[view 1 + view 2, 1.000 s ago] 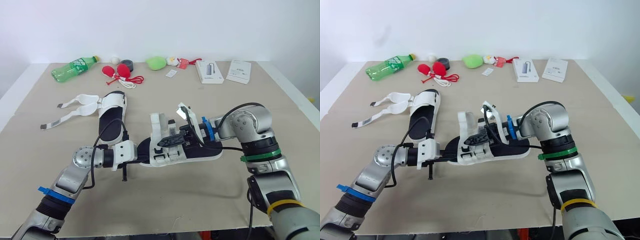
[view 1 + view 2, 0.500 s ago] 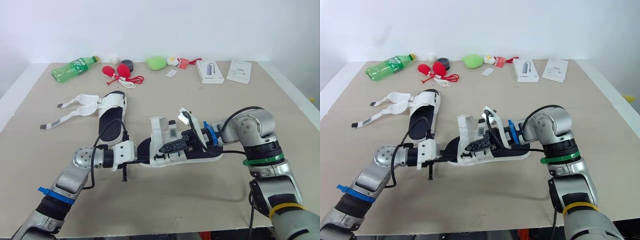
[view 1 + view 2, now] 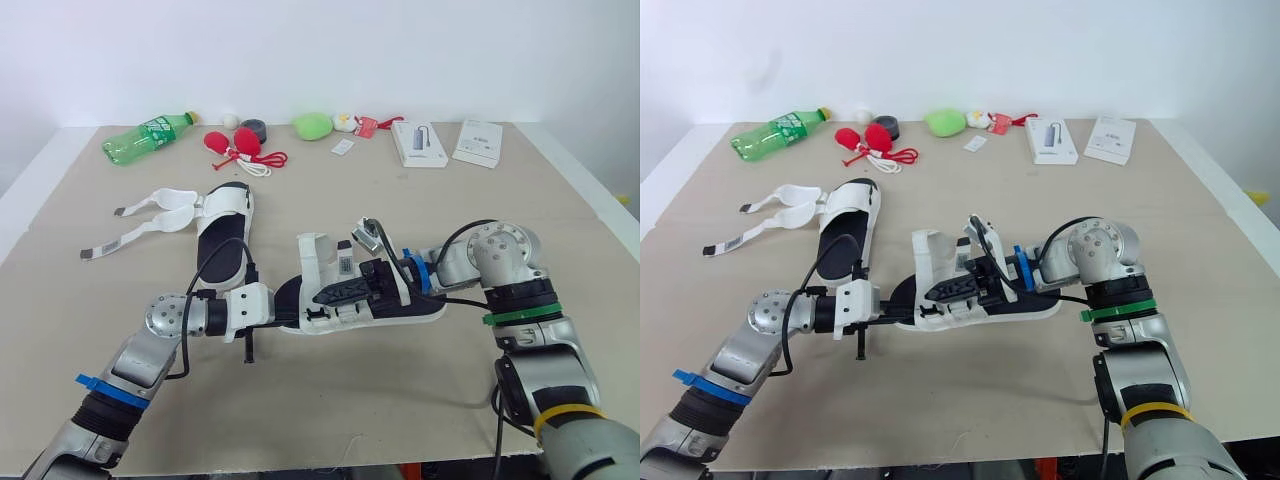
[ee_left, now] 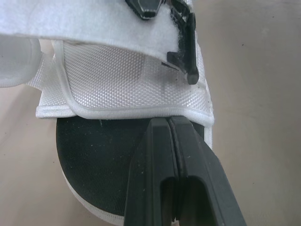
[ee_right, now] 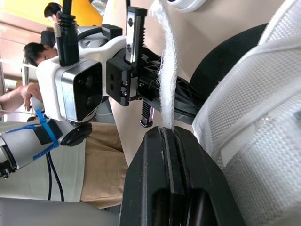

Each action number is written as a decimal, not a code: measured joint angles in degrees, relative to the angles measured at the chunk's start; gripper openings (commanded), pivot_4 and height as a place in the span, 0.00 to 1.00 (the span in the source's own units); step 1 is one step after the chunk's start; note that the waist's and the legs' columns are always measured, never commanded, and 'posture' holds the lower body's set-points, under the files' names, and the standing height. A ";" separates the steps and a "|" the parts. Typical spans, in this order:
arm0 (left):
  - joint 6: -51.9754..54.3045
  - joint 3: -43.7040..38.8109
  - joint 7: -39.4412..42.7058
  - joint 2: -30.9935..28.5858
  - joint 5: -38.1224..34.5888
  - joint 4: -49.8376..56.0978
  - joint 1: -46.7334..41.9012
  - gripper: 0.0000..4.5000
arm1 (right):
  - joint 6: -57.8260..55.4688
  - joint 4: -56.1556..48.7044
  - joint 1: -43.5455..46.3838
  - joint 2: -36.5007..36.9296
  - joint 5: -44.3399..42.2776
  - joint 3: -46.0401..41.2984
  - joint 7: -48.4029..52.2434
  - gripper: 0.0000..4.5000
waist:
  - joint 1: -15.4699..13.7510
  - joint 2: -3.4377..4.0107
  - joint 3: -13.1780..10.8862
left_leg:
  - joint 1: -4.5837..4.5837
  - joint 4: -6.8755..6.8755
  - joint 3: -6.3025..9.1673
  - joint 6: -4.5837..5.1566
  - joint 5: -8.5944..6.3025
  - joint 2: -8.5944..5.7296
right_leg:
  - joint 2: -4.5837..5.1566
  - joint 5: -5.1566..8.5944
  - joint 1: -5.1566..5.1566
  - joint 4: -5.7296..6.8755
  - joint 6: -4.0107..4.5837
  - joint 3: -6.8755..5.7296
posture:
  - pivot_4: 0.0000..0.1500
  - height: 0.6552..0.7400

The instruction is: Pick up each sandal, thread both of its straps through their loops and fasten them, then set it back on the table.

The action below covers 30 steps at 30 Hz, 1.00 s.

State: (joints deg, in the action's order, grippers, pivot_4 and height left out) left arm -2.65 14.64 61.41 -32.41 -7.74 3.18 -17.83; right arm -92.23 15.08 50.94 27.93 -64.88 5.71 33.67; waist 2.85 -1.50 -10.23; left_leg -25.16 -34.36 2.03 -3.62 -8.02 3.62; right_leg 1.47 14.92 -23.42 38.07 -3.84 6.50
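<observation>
**Sandal** [image 3: 405, 312], white with a black insole, lies sole-down at the middle of the tabletop [image 3: 420, 200], nearer its front edge.

**Right end effector** [image 5: 167, 129]: the fingers are pressed together on a white strap [image 5: 168, 80], pinching it edge-on above the sandal's midfoot.

**Left end effector** [image 4: 169, 120]: at the sandal's end facing the left edge, the fingers are closed against each other. Their tips touch the hem of the white mesh band [image 4: 131, 80] over the insole. They clamp nothing.

**Second sandal** [image 3: 225, 225] lies toward the left edge, apart from both arms, with its two straps spread open toward that edge.

**Green bottle** [image 3: 145, 137] lies near the far left corner.
</observation>
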 measured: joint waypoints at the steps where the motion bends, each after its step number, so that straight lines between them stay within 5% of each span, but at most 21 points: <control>1: -0.03 0.01 -0.10 0.00 0.00 0.02 0.06 0.00 | 0.03 0.63 0.00 0.15 -1.53 0.00 -1.54 0.03 | 0.00 0.00 0.00 | 0.00 0.00 0.00 0.01 0.00 0.00 | 0.00 0.00 0.00 0.00 0.00 0.00 | 1.00 1.00; 14: -0.30 0.15 -0.55 -0.05 0.08 0.46 0.44 0.00 | 0.37 -0.73 -1.10 2.23 -6.85 0.79 -7.86 0.03 | -0.02 0.00 0.00 | 0.00 0.00 0.00 0.08 -0.05 0.00 | 0.00 0.06 0.02 -0.01 0.00 0.00 | 1.00 1.00; 30: -1.09 0.33 -0.76 -0.10 0.51 0.20 0.24 0.00 | 6.25 -18.21 -4.31 4.89 3.64 4.68 -0.47 0.03 | -0.04 0.00 0.01 | 0.00 0.03 0.00 0.07 -0.08 0.00 | 0.00 0.11 0.00 -0.02 0.02 0.00 | 1.00 1.00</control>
State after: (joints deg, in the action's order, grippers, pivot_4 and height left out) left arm -3.73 14.97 60.64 -32.51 -7.23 3.38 -17.59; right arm -85.97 -3.13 46.64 32.82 -61.24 10.39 33.20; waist 2.82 -1.51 -10.23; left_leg -25.16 -34.33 2.03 -3.55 -8.11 3.62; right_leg 1.48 15.04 -23.43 38.05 -3.81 6.50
